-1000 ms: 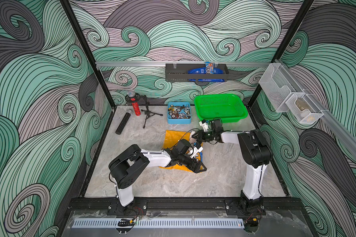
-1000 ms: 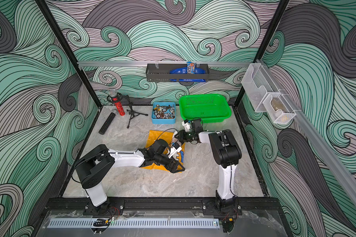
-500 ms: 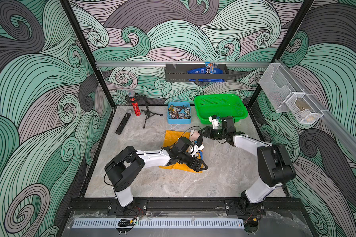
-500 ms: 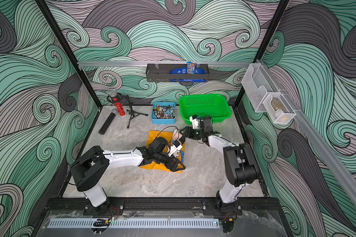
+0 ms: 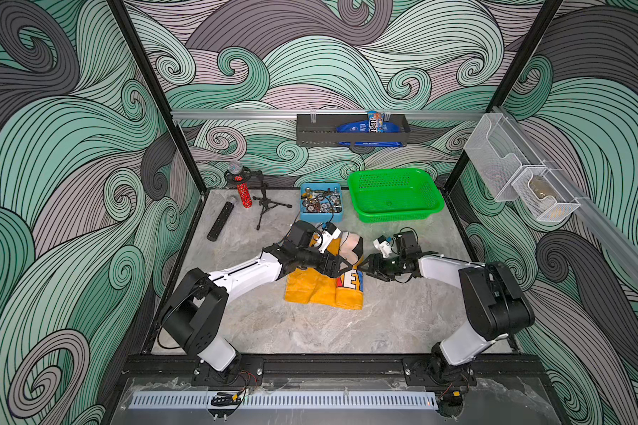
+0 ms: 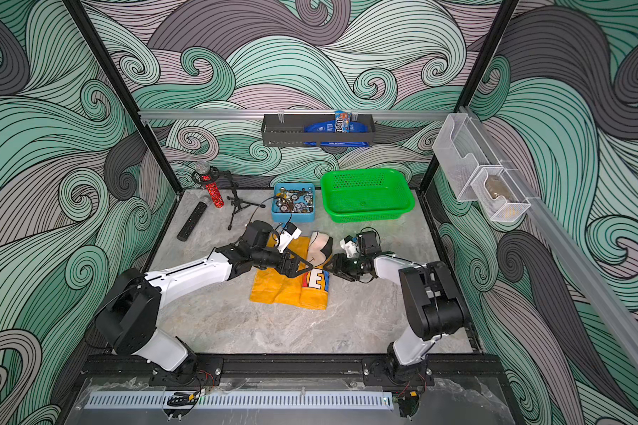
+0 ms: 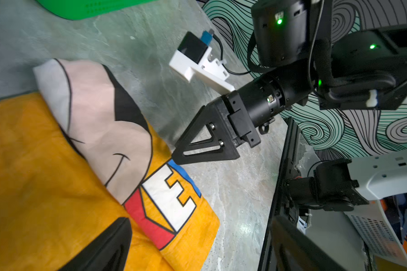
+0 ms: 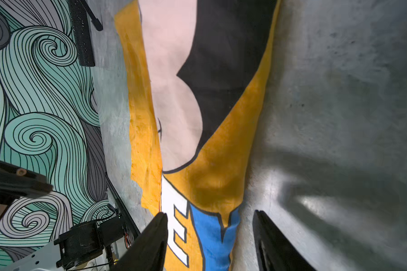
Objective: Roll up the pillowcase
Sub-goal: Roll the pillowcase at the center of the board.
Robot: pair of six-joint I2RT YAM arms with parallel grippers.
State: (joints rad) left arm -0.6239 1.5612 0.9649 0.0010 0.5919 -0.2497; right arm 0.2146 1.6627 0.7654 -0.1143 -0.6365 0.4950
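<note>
So the pillowcase (image 5: 310, 290) is lying around the middle of the tabletop (image 5: 310, 331), a bit nearer the back edge than the front. The left part is flat yellow cloth. Along its right side there's a thicker strip (image 5: 350, 279), rolled or folded, running front to back. It shows the mouse face and a big white "E", which is clearest from the left wrist.

The right gripper (image 8: 209, 212) is down low at the right edge of that strip with its jaws spread, not clamping anything. In the right wrist view the strip's blue and white patch sits between the two fingers (image 8: 155, 234). One finger is right up against the cloth and the other has bare table beside it, so nothing's pinched.

The left gripper (image 5: 341, 266) reaches in from the left side, over the strip. Its tips nearly meet the right one's in both top views. Its jaws are spread wide too, with nothing between them as far as I can see. It's not touching the cloth.

A green basket (image 5: 395, 195) sits near the back right corner, with a blue box (image 5: 321, 204) of small bits just left of it.
</note>
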